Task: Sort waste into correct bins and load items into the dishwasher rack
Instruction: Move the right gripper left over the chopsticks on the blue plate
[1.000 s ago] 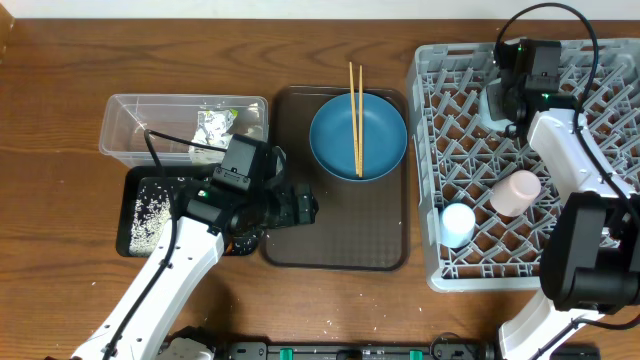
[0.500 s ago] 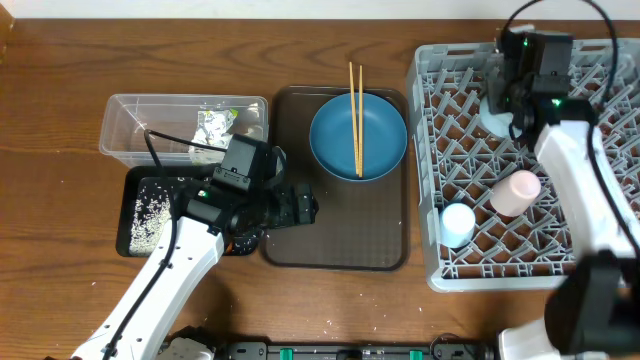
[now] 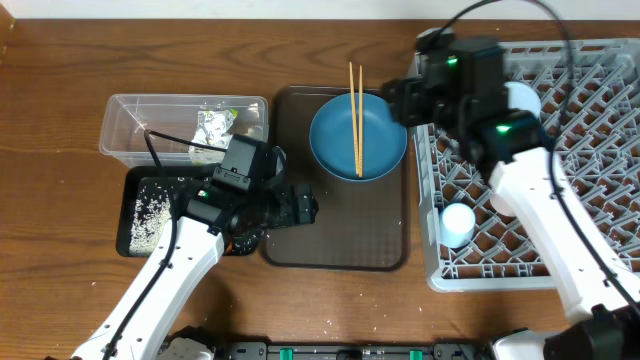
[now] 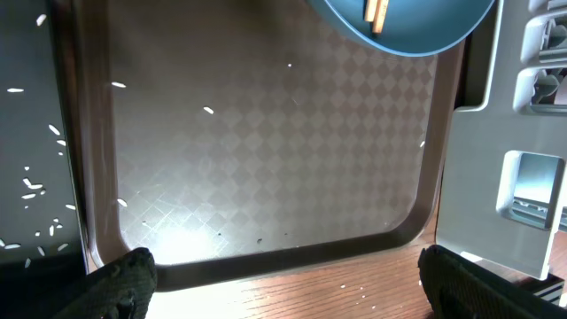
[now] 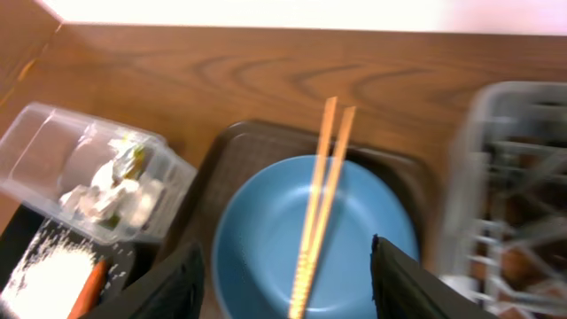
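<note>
The blue plate (image 3: 358,140) lies at the back of the brown serving tray (image 3: 340,230) with two chopsticks (image 3: 355,110) across it. My right gripper (image 3: 398,103) hangs open above the plate's right rim; in its wrist view the plate (image 5: 266,257) and chopsticks (image 5: 321,190) lie between the empty fingers. The grey rack (image 3: 600,130) holds a white bowl (image 3: 523,98) and a light blue cup (image 3: 457,222). My left gripper (image 3: 305,207) stands open and empty over the tray's left part. Tissue and a wrapper (image 3: 212,125) lie in the clear tub (image 3: 130,125). Rice (image 3: 150,212) is on the black tray (image 3: 135,245).
An orange carrot (image 5: 84,297) shows on the black tray in the right wrist view. Loose rice grains lie on the wood in front of the serving tray (image 4: 266,177). The rack's left wall (image 4: 523,177) stands close to the tray's right edge.
My right arm swung from the back of the rack leftward to the plate and its jaws opened. The white bowl stays in the rack. The left arm has not moved.
</note>
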`<action>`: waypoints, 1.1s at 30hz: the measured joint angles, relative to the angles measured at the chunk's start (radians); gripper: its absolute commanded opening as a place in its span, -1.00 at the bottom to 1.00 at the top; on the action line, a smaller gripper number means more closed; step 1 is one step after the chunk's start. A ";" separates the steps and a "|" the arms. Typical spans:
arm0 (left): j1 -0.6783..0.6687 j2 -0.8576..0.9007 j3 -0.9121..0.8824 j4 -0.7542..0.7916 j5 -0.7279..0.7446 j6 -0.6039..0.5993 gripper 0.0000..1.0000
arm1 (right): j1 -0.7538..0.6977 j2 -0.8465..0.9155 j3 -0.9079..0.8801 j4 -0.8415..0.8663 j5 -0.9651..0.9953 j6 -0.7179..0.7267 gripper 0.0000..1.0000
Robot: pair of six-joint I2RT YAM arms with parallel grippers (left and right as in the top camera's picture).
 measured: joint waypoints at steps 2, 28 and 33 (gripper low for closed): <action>0.000 0.000 0.000 0.000 0.000 0.000 0.94 | 0.038 0.026 0.000 0.012 0.018 0.014 0.14; 0.000 0.000 0.000 0.000 0.000 0.000 0.94 | 0.126 0.506 -0.001 0.239 0.261 0.080 -0.08; 0.000 0.000 0.000 0.000 0.000 0.000 0.94 | 0.126 0.506 -0.001 0.255 0.282 0.080 -0.08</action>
